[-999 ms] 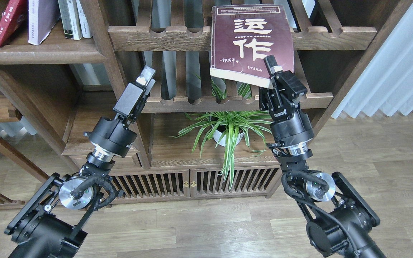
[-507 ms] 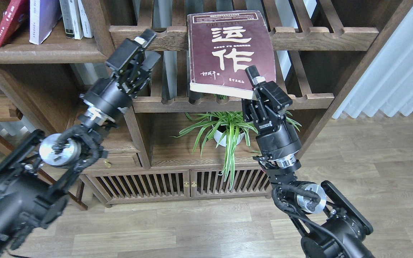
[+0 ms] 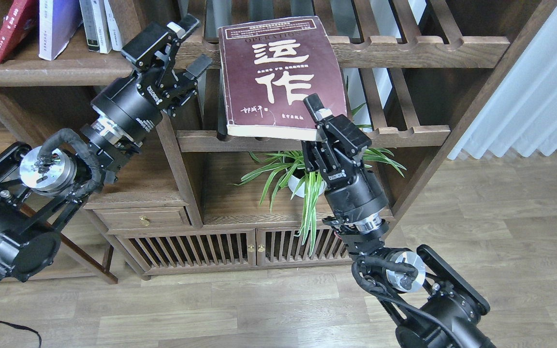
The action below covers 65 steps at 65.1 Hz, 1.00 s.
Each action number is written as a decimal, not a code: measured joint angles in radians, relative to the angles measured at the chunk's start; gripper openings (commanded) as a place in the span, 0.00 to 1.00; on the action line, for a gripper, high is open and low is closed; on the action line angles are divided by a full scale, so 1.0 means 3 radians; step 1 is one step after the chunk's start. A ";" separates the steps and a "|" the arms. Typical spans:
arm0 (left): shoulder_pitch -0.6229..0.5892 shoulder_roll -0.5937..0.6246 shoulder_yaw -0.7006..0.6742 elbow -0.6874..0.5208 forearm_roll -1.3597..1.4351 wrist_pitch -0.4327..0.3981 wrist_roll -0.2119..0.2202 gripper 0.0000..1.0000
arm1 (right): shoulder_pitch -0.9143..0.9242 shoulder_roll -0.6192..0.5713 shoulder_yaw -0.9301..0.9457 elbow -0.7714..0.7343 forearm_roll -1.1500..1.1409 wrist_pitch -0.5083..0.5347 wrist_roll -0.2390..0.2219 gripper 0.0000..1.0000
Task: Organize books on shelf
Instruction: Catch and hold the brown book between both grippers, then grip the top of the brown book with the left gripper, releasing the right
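The right tool is clamped on the maroon book's lower corner, right of the shelf; the left tool (fingers apart, probably) waits between. Better keep it upright when sliding in.

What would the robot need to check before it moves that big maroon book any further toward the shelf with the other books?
1. Right gripper shut on the maroon book's lower right corner: ok.
2. Book level: not ok, tilted.
3. Left gripper open and apart from the book: ok.
4. Free room on the shelf right of the standing books: not ok, side panel there.
5. Grip firmness: cannot tell.
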 measured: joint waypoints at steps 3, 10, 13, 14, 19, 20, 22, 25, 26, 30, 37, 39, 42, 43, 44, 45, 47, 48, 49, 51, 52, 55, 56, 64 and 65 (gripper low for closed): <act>0.0000 0.0023 0.0000 0.0001 -0.0083 0.0027 0.0047 0.84 | 0.0003 0.0000 0.0000 -0.0003 0.0016 0.0000 -0.0001 0.02; -0.0029 0.0040 0.0002 0.0003 -0.0168 0.0080 0.0120 0.84 | 0.0005 -0.0002 -0.0001 -0.0006 0.0030 0.0000 0.0000 0.02; -0.0044 0.0040 0.0002 0.0003 -0.0182 0.0091 0.0139 0.84 | 0.0005 -0.0003 -0.0004 -0.0006 0.0032 0.0000 -0.0001 0.02; -0.0048 0.0040 0.0002 0.0003 -0.0187 0.0094 0.0146 0.84 | 0.0005 -0.0003 -0.0006 -0.0006 0.0033 0.0000 -0.0002 0.02; -0.0068 0.0039 0.0002 0.0003 -0.0206 0.0104 0.0189 0.83 | 0.0005 -0.0003 -0.0029 -0.0006 0.0033 0.0000 -0.0008 0.02; -0.0071 0.0039 0.0002 0.0003 -0.0209 0.0106 0.0202 0.83 | 0.0005 -0.0002 -0.0035 -0.0006 0.0033 0.0000 -0.0009 0.03; -0.0075 0.0037 0.0002 0.0003 -0.0214 0.0112 0.0234 0.83 | 0.0005 -0.0002 -0.0046 -0.0006 0.0033 0.0000 -0.0010 0.03; -0.0077 0.0035 0.0002 0.0003 -0.0222 0.0128 0.0297 0.83 | 0.0005 -0.0002 -0.0057 -0.0006 0.0033 0.0000 -0.0012 0.02; -0.0077 0.0033 0.0002 0.0003 -0.0225 0.0135 0.0324 0.83 | 0.0005 -0.0002 -0.0062 -0.0006 0.0033 0.0000 -0.0013 0.03; -0.0078 0.0021 0.0002 0.0004 -0.0233 0.0161 0.0442 0.83 | 0.0008 -0.0002 -0.0087 -0.0006 0.0033 0.0000 -0.0015 0.02; -0.0078 0.0012 0.0002 0.0005 -0.0238 0.0183 0.0561 0.83 | 0.0011 -0.0003 -0.0105 -0.0006 0.0033 0.0000 -0.0016 0.02; -0.0078 0.0012 0.0002 0.0005 -0.0239 0.0185 0.0570 0.83 | 0.0012 -0.0004 -0.0107 -0.0005 0.0033 0.0000 -0.0016 0.02; -0.0078 0.0007 0.0002 0.0005 -0.0240 0.0190 0.0578 0.83 | 0.0017 -0.0004 -0.0110 -0.0005 0.0033 0.0000 -0.0016 0.02; -0.0078 0.0006 0.0002 0.0004 -0.0241 0.0192 0.0580 0.83 | 0.0018 -0.0004 -0.0110 -0.0005 0.0033 0.0000 -0.0016 0.02; -0.0078 0.0004 0.0002 0.0004 -0.0242 0.0194 0.0581 0.83 | 0.0020 -0.0005 -0.0112 -0.0004 0.0033 0.0000 -0.0017 0.02; -0.0078 0.0002 0.0002 0.0005 -0.0242 0.0197 0.0582 0.83 | 0.0021 -0.0005 -0.0115 -0.0004 0.0033 0.0000 -0.0018 0.02; -0.0078 -0.0003 0.0002 0.0004 -0.0249 0.0202 0.0584 0.82 | 0.0027 -0.0010 -0.0135 -0.0004 0.0033 0.0000 -0.0018 0.02; -0.0079 -0.0003 0.0002 0.0004 -0.0250 0.0203 0.0584 0.82 | 0.0028 -0.0011 -0.0137 -0.0003 0.0033 0.0000 -0.0018 0.02; -0.0079 -0.0005 0.0002 0.0004 -0.0252 0.0204 0.0584 0.81 | 0.0029 -0.0012 -0.0141 -0.0003 0.0033 0.0000 -0.0018 0.02; -0.0079 -0.0013 0.0002 0.0004 -0.0257 0.0205 0.0584 0.78 | 0.0030 -0.0015 -0.0146 -0.0003 0.0033 0.0000 -0.0018 0.02; -0.0079 -0.0017 0.0002 0.0004 -0.0258 0.0205 0.0584 0.78 | 0.0030 -0.0016 -0.0149 -0.0003 0.0033 0.0000 -0.0018 0.02; -0.0079 -0.0030 0.0002 0.0004 -0.0262 0.0205 0.0584 0.74 | 0.0032 -0.0018 -0.0156 -0.0003 0.0033 0.0000 -0.0019 0.02; -0.0079 -0.0033 0.0002 0.0004 -0.0263 0.0205 0.0584 0.73 | 0.0032 -0.0018 -0.0157 -0.0003 0.0033 0.0000 -0.0019 0.02; -0.0083 -0.0052 0.0000 0.0004 -0.0265 0.0205 0.0584 0.62 | 0.0034 -0.0021 -0.0160 -0.0003 0.0033 0.0000 -0.0020 0.02; -0.0084 -0.0058 -0.0001 0.0004 -0.0265 0.0205 0.0584 0.60 | 0.0035 -0.0021 -0.0160 -0.0003 0.0033 0.0000 -0.0020 0.02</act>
